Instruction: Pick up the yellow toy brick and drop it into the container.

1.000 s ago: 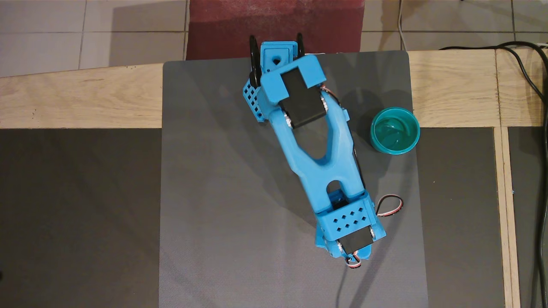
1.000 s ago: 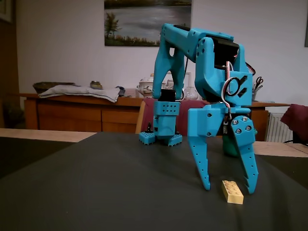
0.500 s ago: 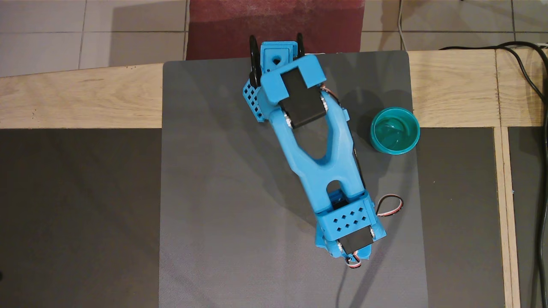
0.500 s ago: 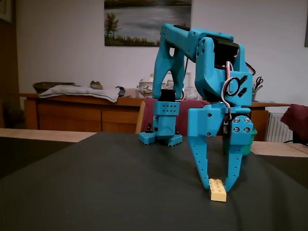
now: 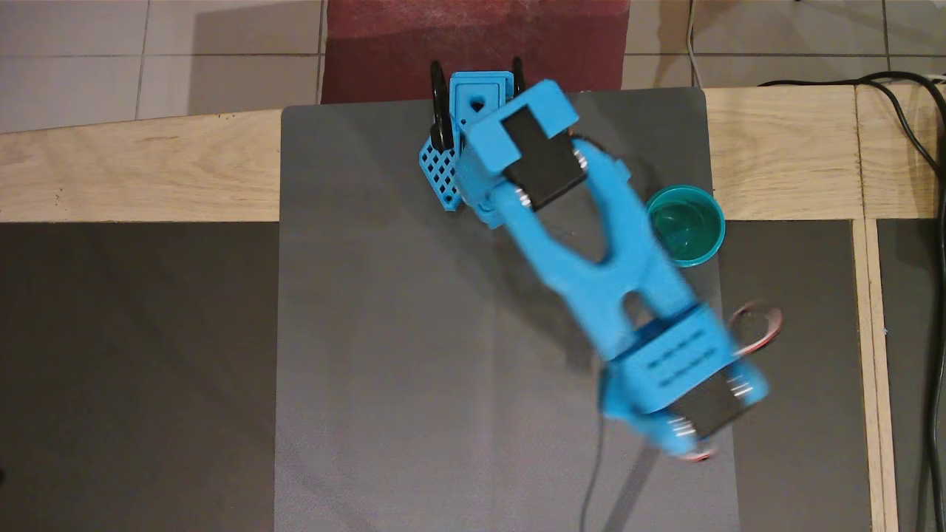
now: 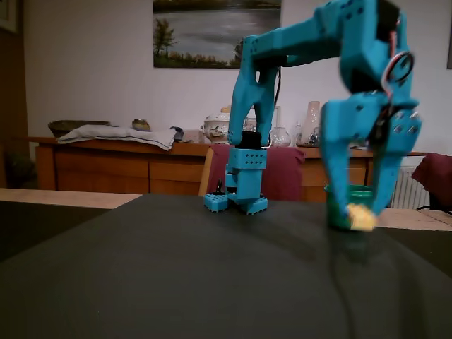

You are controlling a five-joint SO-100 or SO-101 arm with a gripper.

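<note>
In the fixed view the blue gripper (image 6: 360, 214) hangs above the mat, shut on the yellow toy brick (image 6: 361, 217), which is blurred by motion and clear of the surface. Right behind it stands the teal-green container (image 6: 353, 195), partly covered by the fingers. From overhead the container (image 5: 691, 230) sits at the mat's right edge, with the arm's forearm (image 5: 591, 244) crossing just left of it. The wrist (image 5: 684, 380) hides gripper and brick in that view.
The arm's base (image 5: 473, 111) is clamped at the far edge of the grey mat (image 5: 384, 332). A servo cable loop (image 5: 755, 325) sticks out beside the wrist. Black cables (image 5: 924, 148) run along the wooden table's right side.
The gripper closed on the brick, lifted it off the mat and swung right toward the container; the arm raised and rotated, now blurred by motion.
</note>
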